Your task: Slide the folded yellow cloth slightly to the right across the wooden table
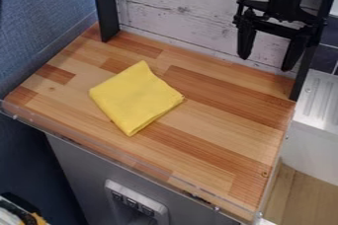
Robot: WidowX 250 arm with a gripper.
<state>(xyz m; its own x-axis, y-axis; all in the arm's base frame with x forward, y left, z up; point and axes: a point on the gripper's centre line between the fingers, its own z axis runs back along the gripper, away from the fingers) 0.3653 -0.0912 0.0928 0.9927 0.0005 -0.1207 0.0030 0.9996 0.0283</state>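
The black gripper (267, 61) hangs at the upper right, above the back right part of the wooden counter (218, 165). Its two fingers are spread wide apart, pointing down, with nothing between them. A folded yellow cloth (135, 98) lies flat on the counter, left of the middle, well to the left of the gripper and not touching it. The cloth is roughly square, with one corner toward the back and one toward the front.
Behind the counter stands a whitewashed plank wall (178, 9) between two black posts, the left one (105, 7) at the back left corner. A clear strip (119, 155) edges the front. A white ribbed unit (320, 103) stands on the right, a blue-grey panel (39, 21) on the left.
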